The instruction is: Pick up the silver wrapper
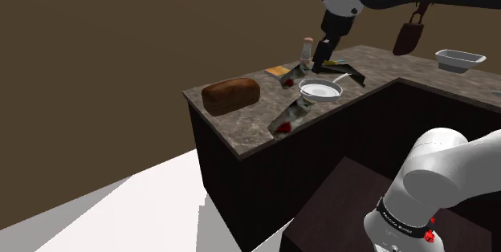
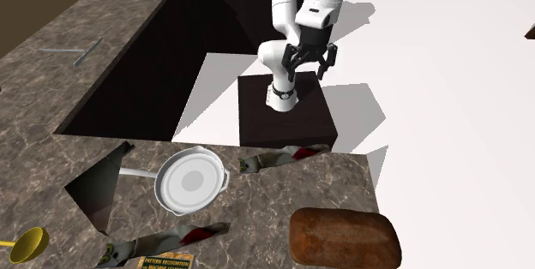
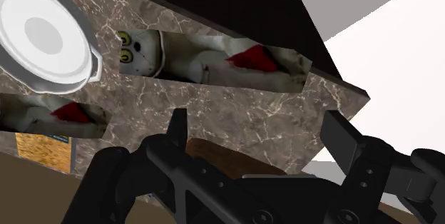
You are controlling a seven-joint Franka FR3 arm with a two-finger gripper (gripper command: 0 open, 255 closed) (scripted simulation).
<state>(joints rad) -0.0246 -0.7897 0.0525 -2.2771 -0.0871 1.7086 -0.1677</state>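
Two silver-grey wrappers with red patches lie on the marbled counter (image 1: 241, 126). One wrapper (image 1: 291, 118) (image 2: 279, 158) (image 3: 214, 62) rests by the counter's front edge, next to the white pan (image 1: 321, 90) (image 2: 193, 180) (image 3: 46, 37). The other wrapper (image 1: 291, 78) (image 2: 163, 240) (image 3: 50, 112) lies on the pan's far side. My gripper (image 1: 319, 66) (image 2: 309, 57) (image 3: 260, 130) hangs well above the counter, open and holding nothing. In the wrist view the edge wrapper sits just beyond the fingertips.
A brown bread loaf (image 1: 230, 95) (image 2: 345, 237) (image 3: 228, 160) sits at the counter's corner. An orange card (image 1: 276, 71) (image 3: 44, 151), a shaker (image 1: 306, 48) and a dark triangular piece (image 2: 99, 186) lie around the pan. A white dish (image 1: 459, 59) stands on the side counter.
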